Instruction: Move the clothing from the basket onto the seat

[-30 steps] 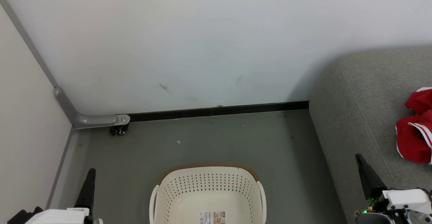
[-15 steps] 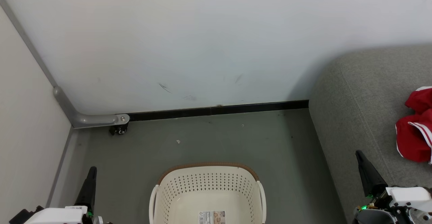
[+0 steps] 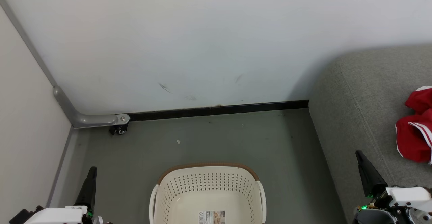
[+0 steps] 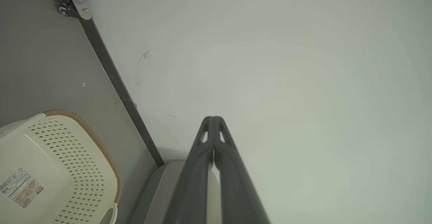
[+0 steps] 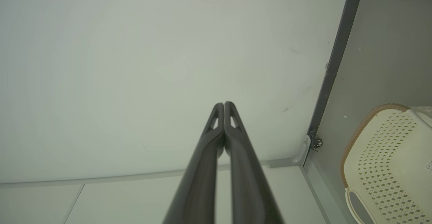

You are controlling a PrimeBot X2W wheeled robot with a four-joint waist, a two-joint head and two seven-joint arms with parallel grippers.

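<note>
On grey seat [image 3: 368, 92], crumpled red clothing [image 3: 415, 132]

Dull grey floor [image 3: 216, 139] holds the cream perforated plastic basket [image 3: 209, 166]; grey fabric sofa [image 3: 364, 99] carries crumpled red-and-white clothing [image 3: 413, 139], possibly two pieces.

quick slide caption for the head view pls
Empty-looking basket on the floor, red clothing on the sofa at right, left gripper and right gripper shut at the lower corners.
</note>
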